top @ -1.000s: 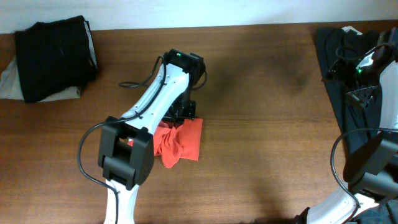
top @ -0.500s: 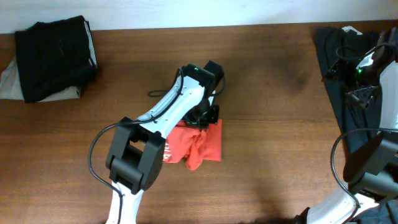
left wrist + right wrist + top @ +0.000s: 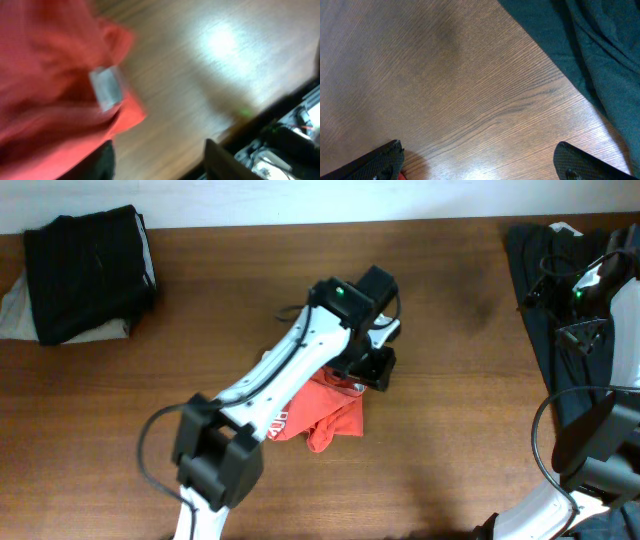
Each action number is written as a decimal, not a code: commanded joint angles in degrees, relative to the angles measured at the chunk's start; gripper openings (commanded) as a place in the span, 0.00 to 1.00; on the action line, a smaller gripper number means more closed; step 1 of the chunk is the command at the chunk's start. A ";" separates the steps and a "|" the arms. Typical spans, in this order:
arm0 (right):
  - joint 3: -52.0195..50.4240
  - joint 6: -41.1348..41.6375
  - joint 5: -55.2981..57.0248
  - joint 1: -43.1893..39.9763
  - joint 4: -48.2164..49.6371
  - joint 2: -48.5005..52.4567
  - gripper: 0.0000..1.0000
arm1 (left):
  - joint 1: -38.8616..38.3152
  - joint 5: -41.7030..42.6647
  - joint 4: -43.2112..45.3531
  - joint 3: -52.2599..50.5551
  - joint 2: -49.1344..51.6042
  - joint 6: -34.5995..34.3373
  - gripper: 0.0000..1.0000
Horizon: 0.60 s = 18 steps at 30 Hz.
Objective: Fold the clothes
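Note:
The clothes, an orange-red T-shirt [image 3: 328, 413], lie crumpled near the middle of the table, with white print just showing at the left edge. My left gripper [image 3: 374, 368] hovers at the shirt's far right corner. In the left wrist view the shirt [image 3: 50, 75] fills the left side with a white label [image 3: 106, 89] on it. There the left gripper [image 3: 160, 165] stands open, with bare wood between its fingers. My right gripper [image 3: 480, 167] is open over bare wood at the right side of the table.
Black folded garments [image 3: 90, 270] sit at the back left corner. A long dark grey garment [image 3: 545, 300] drapes along the right edge, under the right arm [image 3: 590, 285]; it also shows in the right wrist view [image 3: 585, 55].
The left arm has swung to the right, dragging the shirt that way. Its jaws have gone from shut on the cloth to open, letting the shirt go. The right arm has not moved.

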 commanded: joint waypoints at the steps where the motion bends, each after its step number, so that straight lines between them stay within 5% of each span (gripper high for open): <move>1: 0.26 -0.55 0.31 -0.15 0.02 -0.68 0.99 | 3.98 -20.55 -7.93 2.45 -5.92 -7.21 0.61; 3: 0.26 -0.55 0.31 -0.15 0.02 -0.68 0.99 | 7.13 -20.65 -12.17 1.33 -5.68 -7.15 0.63; 6: 0.26 -0.55 0.31 -0.15 0.02 -0.68 0.99 | 9.33 -13.75 -7.74 -6.40 -5.64 -1.57 0.83; 13: 0.26 -0.52 0.31 -0.15 0.02 -0.68 0.98 | 10.08 0.22 6.78 -21.99 -5.64 7.67 0.83; 16: 0.26 -0.55 0.31 -0.15 0.02 -0.68 0.99 | 9.66 4.46 6.71 -22.69 -5.64 11.80 0.61; 18: 0.26 -0.55 0.31 -0.15 0.02 -0.68 0.99 | 9.53 7.58 6.54 -22.69 -5.64 14.43 0.29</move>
